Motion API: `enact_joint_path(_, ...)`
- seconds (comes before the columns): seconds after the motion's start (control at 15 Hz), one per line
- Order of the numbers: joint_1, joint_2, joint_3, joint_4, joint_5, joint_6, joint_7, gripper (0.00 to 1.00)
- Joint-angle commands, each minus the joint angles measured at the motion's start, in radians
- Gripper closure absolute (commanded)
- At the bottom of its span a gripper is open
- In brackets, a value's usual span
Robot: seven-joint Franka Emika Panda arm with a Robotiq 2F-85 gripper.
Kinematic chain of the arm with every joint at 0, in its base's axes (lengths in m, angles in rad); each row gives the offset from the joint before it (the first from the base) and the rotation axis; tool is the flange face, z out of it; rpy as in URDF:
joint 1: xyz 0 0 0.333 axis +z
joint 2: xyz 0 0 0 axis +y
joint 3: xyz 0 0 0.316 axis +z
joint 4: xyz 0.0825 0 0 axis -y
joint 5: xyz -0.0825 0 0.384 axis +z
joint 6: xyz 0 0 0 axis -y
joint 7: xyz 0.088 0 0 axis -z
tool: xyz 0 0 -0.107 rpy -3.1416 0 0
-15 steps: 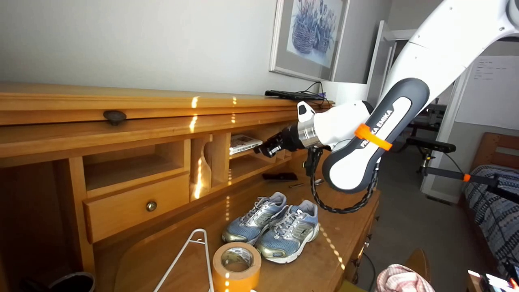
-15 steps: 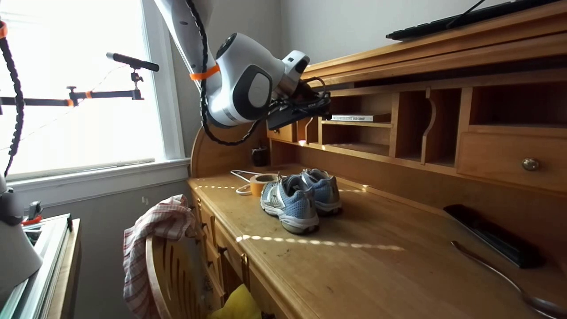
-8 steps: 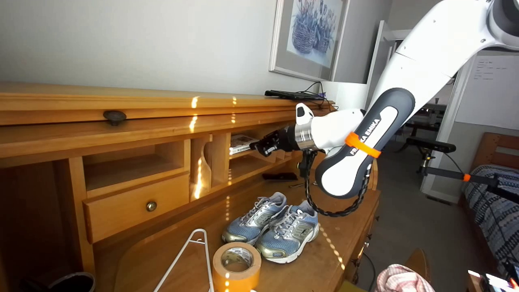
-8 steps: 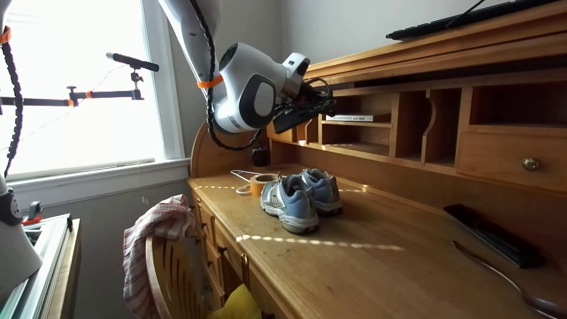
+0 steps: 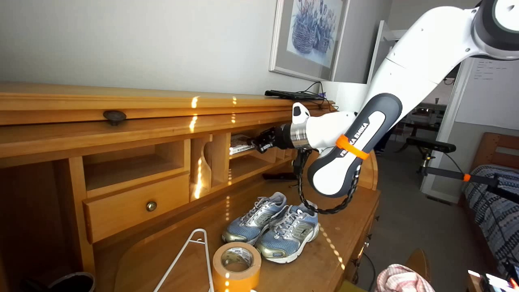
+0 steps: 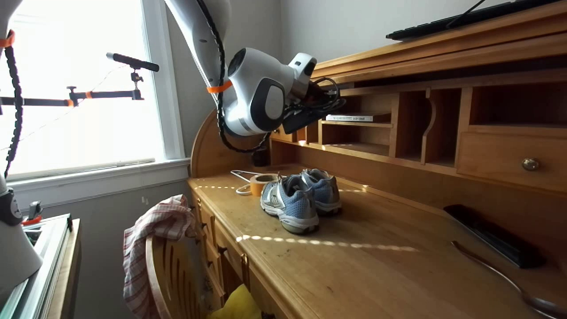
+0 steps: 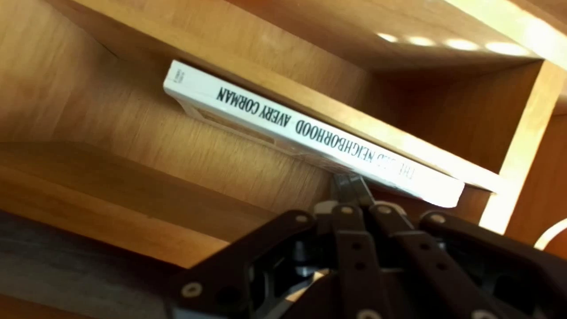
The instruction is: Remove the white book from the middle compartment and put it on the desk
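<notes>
The white book [image 7: 283, 122] lies flat on the shelf board [image 7: 354, 119] of the middle upper compartment, its printed spine facing out. The wrist picture stands upside down. The book also shows in both exterior views [image 5: 239, 150] [image 6: 354, 118]. My gripper [image 7: 350, 179] has its two fingers together with nothing seen between them. The tips reach into the compartment just over the book's upper cover; whether they touch it I cannot tell. In the exterior views the gripper [image 5: 252, 142] [image 6: 342, 104] is at the compartment's mouth and covers part of the book. The desk [image 6: 363, 270] lies below.
Blue-grey shoes [image 5: 290, 231] [image 6: 292, 204], an orange tape roll [image 5: 237, 265] and a white hanger [image 5: 202, 251] are on the desk. A black object [image 6: 494, 235] and a spoon [image 6: 491, 270] lie there too. Wooden dividers [image 6: 427, 124] stand beside the compartment.
My arm has moved toward the shelf, and the gripper has gone from in front of the compartment to its mouth, over the book. The book has not visibly moved.
</notes>
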Motion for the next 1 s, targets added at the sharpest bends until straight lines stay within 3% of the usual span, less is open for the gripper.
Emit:
enact_joint_path(0.0,-0.001,0.057,-0.011,0.066,-0.013,0.029,0.006,1.0)
enact_joint_path(0.93,-0.034,0.136,-0.02,0.198,-0.035,0.002,0.039,1.0)
